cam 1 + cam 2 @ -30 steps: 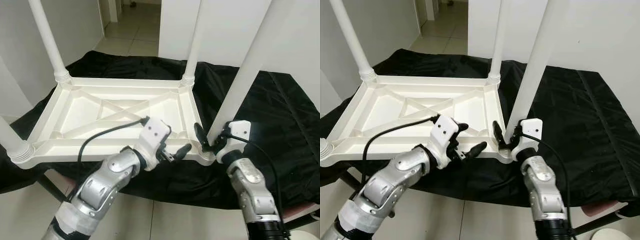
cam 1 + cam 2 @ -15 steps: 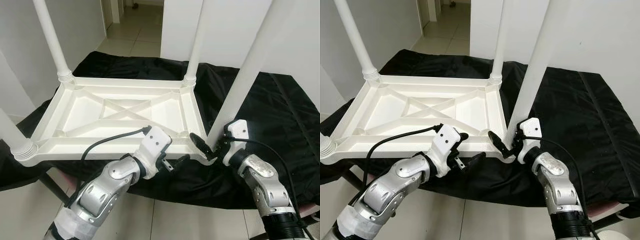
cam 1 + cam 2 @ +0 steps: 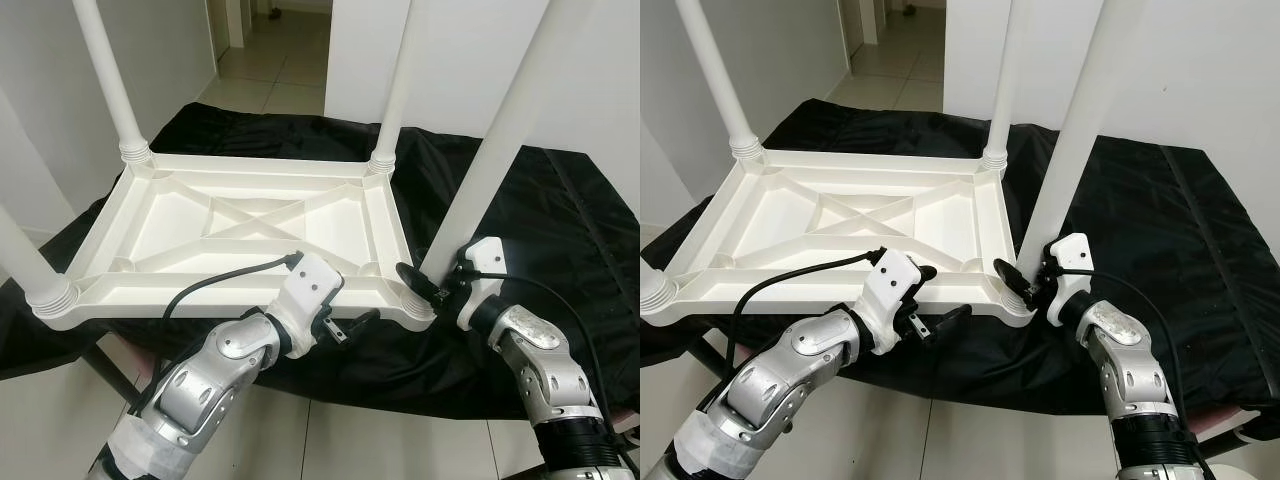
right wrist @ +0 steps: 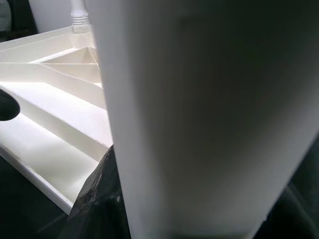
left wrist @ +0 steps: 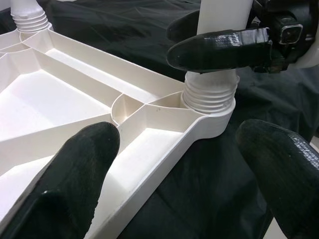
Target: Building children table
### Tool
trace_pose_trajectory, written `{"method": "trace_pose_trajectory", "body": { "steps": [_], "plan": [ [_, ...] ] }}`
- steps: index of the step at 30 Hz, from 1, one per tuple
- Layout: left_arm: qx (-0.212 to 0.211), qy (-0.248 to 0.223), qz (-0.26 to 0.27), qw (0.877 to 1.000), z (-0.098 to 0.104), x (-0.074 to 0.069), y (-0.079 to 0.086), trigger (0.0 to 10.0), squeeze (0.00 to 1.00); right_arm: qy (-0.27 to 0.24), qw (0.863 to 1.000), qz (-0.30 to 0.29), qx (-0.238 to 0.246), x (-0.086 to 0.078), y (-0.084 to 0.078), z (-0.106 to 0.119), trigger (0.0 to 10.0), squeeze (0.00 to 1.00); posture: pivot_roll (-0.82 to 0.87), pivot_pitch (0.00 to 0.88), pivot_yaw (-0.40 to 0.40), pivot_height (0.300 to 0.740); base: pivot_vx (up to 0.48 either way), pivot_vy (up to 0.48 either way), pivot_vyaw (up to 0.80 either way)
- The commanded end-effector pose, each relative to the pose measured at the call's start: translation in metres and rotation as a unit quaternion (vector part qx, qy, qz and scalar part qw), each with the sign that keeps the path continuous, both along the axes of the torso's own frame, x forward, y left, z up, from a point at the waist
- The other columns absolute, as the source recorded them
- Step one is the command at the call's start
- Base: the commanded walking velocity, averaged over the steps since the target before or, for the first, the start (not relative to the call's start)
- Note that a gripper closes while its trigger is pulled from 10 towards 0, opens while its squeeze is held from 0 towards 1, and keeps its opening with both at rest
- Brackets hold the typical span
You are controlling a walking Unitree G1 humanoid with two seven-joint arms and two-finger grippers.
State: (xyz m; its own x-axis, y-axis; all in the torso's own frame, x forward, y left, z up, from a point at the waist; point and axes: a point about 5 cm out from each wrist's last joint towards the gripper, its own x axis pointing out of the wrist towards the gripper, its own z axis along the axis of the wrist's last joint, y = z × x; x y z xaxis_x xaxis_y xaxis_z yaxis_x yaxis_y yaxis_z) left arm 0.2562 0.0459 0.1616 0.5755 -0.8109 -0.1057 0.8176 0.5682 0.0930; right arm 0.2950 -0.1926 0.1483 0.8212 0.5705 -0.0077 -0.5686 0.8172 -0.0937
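A white plastic children's table [image 3: 240, 215] lies upside down on a black cloth, its legs pointing up. My right gripper [image 3: 432, 287] is shut on the near right leg [image 3: 500, 140] just above its ribbed collar [image 5: 209, 99]. One black finger [image 5: 219, 47] crosses the leg's front, and the leg [image 4: 209, 119] sits close against the right wrist camera. My left gripper [image 3: 345, 310] is open at the table's front rim, close to that corner. Its two fingertips [image 5: 75, 184] straddle the rim without touching it.
The black cloth [image 3: 560, 220] covers the support and hangs over its front edge. The other three legs [image 3: 105, 70] rise at their corners. A white wall [image 3: 450, 50] stands behind, with a tiled corridor [image 3: 270, 60] at the back left. Floor tiles [image 3: 330, 440] lie below.
My right forearm has swung out to the right while the gripper stayed on the leg's base, and its front finger now lies flatter. The left gripper has barely moved. The camera shifted slightly.
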Motion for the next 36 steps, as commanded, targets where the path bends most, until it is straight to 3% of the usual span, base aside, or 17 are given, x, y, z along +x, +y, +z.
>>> {"method": "trace_pose_trajectory", "body": {
  "steps": [1, 8, 10, 19, 21, 22, 24, 27, 29, 36],
  "plan": [
    [0.008, -0.007, -0.030, 0.999, 0.002, -0.003, -0.001, 10.0, 0.00, 0.046, 0.999, -0.003, 0.016, -0.005, 0.003, -0.016, 10.0, 0.00, -0.03, 0.000, -0.036, 0.740, 0.000, 0.000, 0.00],
    [0.009, -0.007, -0.031, 0.999, 0.003, -0.003, -0.001, 10.0, 0.00, 0.050, 0.998, -0.024, 0.020, -0.005, 0.008, -0.018, 10.0, 0.00, -0.03, 0.000, -0.034, 0.740, 0.000, 0.000, 0.00],
    [0.009, -0.007, -0.029, 1.000, 0.002, -0.003, 0.000, 10.0, 0.00, 0.051, 0.993, -0.103, 0.020, -0.002, 0.015, -0.019, 10.0, 0.00, -0.03, 0.000, -0.035, 0.740, 0.000, 0.000, 0.00],
    [0.008, -0.005, -0.027, 1.000, 0.002, -0.003, 0.000, 10.0, 0.00, 0.058, 0.981, -0.175, 0.051, -0.002, 0.027, -0.018, 10.0, 0.00, -0.03, 0.000, -0.037, 0.740, 0.000, 0.000, 0.00],
    [0.008, -0.005, -0.027, 1.000, 0.002, -0.003, 0.001, 10.0, 0.00, 0.058, 0.965, -0.242, 0.080, -0.002, 0.037, -0.016, 10.0, 0.00, -0.04, 0.000, -0.036, 0.740, 0.000, 0.000, 0.00],
    [0.008, -0.005, -0.026, 1.000, 0.002, -0.003, 0.001, 10.0, 0.00, 0.058, 0.950, -0.290, 0.098, -0.003, 0.041, -0.016, 10.0, 0.00, -0.04, 0.000, -0.036, 0.740, 0.000, 0.000, 0.00],
    [0.008, -0.005, -0.026, 1.000, 0.002, -0.003, 0.001, 10.0, 0.00, 0.058, 0.950, -0.290, 0.098, -0.003, 0.041, -0.016, 10.0, 0.00, -0.04, 0.000, -0.036, 0.740, 0.000, 0.000, 0.00],
    [0.007, -0.006, -0.025, 1.000, 0.002, -0.002, 0.000, 10.0, 0.00, 0.054, 0.916, -0.376, 0.132, -0.006, 0.056, -0.013, 10.0, 0.00, -0.04, 0.000, -0.036, 0.740, 0.000, 0.000, 0.00],
    [0.007, -0.008, -0.024, 1.000, 0.002, -0.002, -0.001, 10.0, 0.00, 0.052, 0.915, -0.376, 0.138, -0.006, 0.065, -0.011, 10.0, 0.00, -0.04, 0.002, -0.033, 0.740, 0.000, 0.000, 0.00],
    [0.004, -0.008, -0.023, 1.000, 0.003, -0.001, -0.001, 10.0, 0.00, 0.037, 0.918, -0.371, 0.139, -0.007, 0.063, -0.003, 10.0, 0.00, -0.04, 0.004, -0.034, 0.740, 0.000, 0.000, 0.00]
  ]
}}
